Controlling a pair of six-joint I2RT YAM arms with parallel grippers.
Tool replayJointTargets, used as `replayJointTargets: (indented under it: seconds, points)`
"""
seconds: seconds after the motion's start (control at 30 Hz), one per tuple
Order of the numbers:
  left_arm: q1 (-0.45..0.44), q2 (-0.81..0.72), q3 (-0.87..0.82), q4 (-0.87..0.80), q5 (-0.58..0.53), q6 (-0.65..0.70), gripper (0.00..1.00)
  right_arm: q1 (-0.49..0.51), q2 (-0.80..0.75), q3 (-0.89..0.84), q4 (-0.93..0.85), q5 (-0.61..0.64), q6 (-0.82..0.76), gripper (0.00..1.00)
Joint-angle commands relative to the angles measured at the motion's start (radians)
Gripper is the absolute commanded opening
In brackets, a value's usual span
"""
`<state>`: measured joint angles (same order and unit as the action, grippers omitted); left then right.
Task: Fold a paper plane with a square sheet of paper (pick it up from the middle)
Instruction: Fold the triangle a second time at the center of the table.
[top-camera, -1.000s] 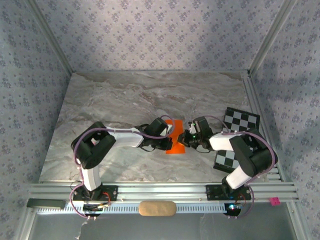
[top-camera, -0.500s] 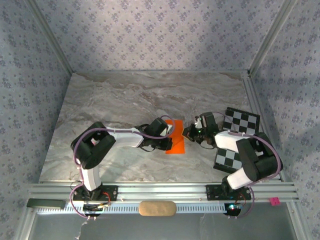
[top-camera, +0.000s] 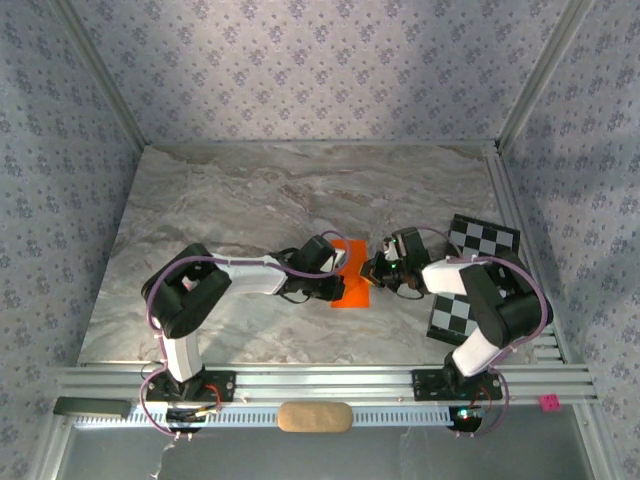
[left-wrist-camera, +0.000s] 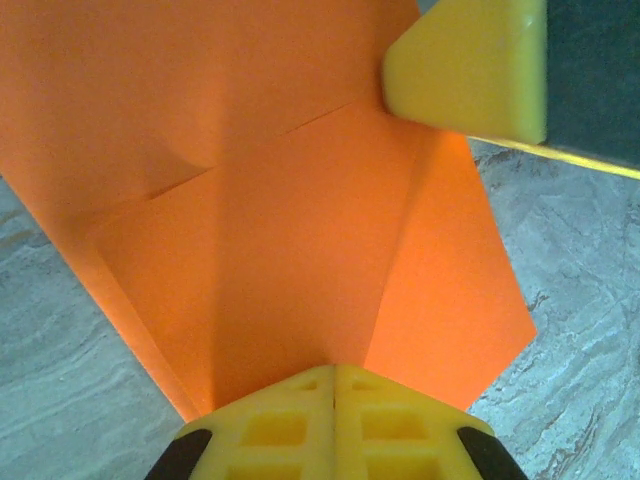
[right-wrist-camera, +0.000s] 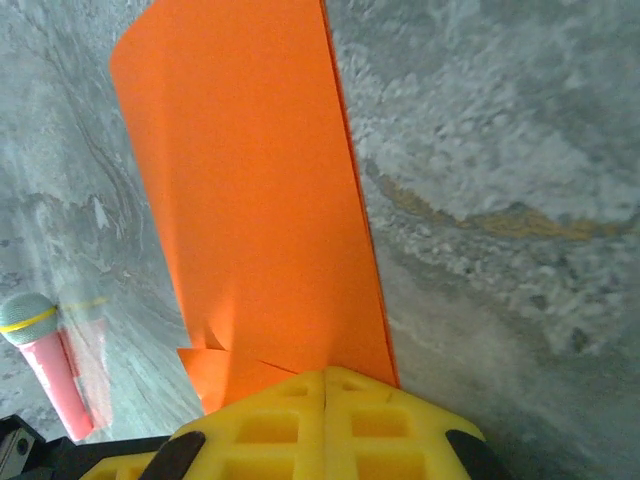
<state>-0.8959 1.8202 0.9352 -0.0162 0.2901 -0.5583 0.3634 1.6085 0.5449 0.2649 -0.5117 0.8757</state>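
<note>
The orange paper (top-camera: 351, 290) lies partly folded in the middle of the worktop (top-camera: 220, 200). The left arm (top-camera: 250, 272) and right arm (top-camera: 445, 280) meet over it. Both jaws are squeezed shut with nothing inside, and their tips push down, likely to keep a fold flat.

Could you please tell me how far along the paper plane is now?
Done: the square sheet of paper already carries several folded flaps and creases. In hand: the left gripper and right gripper, jaws shut, sit at its opposite edges. Left: it is a long strip, not yet a slim dart.
</note>
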Motion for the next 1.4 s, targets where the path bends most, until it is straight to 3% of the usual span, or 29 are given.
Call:
replayJointTargets:
  seconds: [0.0, 0.17, 0.3, 0.47, 0.6, 0.77, 1.07, 1.2, 1.37]
  points:
    - [0.010, 0.028, -0.041, -0.204, -0.081, 0.028, 0.00, -0.055, 0.015, -0.040, 0.033, 0.027, 0.008, 0.00]
    - [0.021, 0.015, -0.056, -0.200, -0.084, 0.039, 0.00, -0.046, -0.080, -0.035, 0.020, 0.019, -0.010, 0.00]
    - [0.026, 0.010, -0.058, -0.205, -0.091, 0.045, 0.00, 0.017, -0.114, -0.002, -0.014, -0.013, -0.033, 0.03]
    - [0.027, 0.011, -0.059, -0.191, -0.088, 0.047, 0.00, 0.085, -0.058, 0.025, -0.036, 0.005, -0.029, 0.02]
    - [0.028, 0.007, -0.061, -0.189, -0.085, 0.054, 0.00, 0.091, 0.016, 0.027, 0.015, -0.029, -0.011, 0.01]
    - [0.032, 0.000, -0.056, -0.189, -0.082, 0.053, 0.00, 0.081, 0.070, 0.022, -0.021, 0.020, -0.029, 0.00]
    - [0.033, -0.104, -0.022, -0.087, -0.020, -0.046, 0.01, 0.084, 0.066, 0.013, -0.094, 0.055, -0.047, 0.00]
    - [0.019, -0.081, 0.000, 0.022, 0.037, -0.127, 0.03, 0.087, 0.079, 0.019, -0.101, 0.070, -0.028, 0.00]
    - [0.015, -0.033, 0.033, 0.029, 0.046, -0.146, 0.02, 0.088, 0.079, 0.012, -0.090, 0.077, -0.012, 0.00]
